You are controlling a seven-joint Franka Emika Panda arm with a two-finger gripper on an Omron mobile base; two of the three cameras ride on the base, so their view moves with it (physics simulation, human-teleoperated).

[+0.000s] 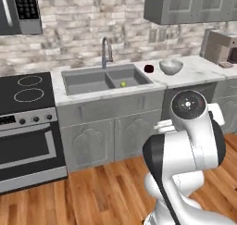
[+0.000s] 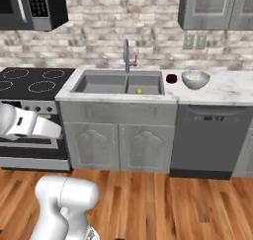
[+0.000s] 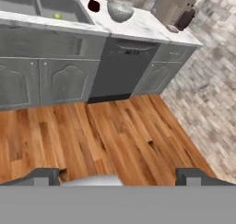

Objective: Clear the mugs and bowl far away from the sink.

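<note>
A dark maroon mug (image 1: 148, 68) (image 2: 171, 78) stands on the white counter just right of the sink (image 1: 88, 83) (image 2: 101, 83). A wide silvery-grey bowl (image 1: 171, 65) (image 2: 195, 79) sits a little further right of the mug. In the hand view the mug (image 3: 93, 6) and bowl (image 3: 120, 10) lie far off at the top, beside the sink (image 3: 27, 2). My gripper (image 3: 119, 176) is open, its fingertips (image 3: 46, 176) wide apart with nothing between them, and it hangs over the wooden floor well short of the cabinets.
A curved faucet (image 1: 106, 53) rises behind the sink, and a small yellow-green object (image 1: 123, 84) lies in its right basin. A coffee machine (image 1: 222, 48) (image 3: 173, 8) stands at the counter's right end, further right than a dark dishwasher (image 2: 210, 135). A stove (image 1: 25, 94) is to the left.
</note>
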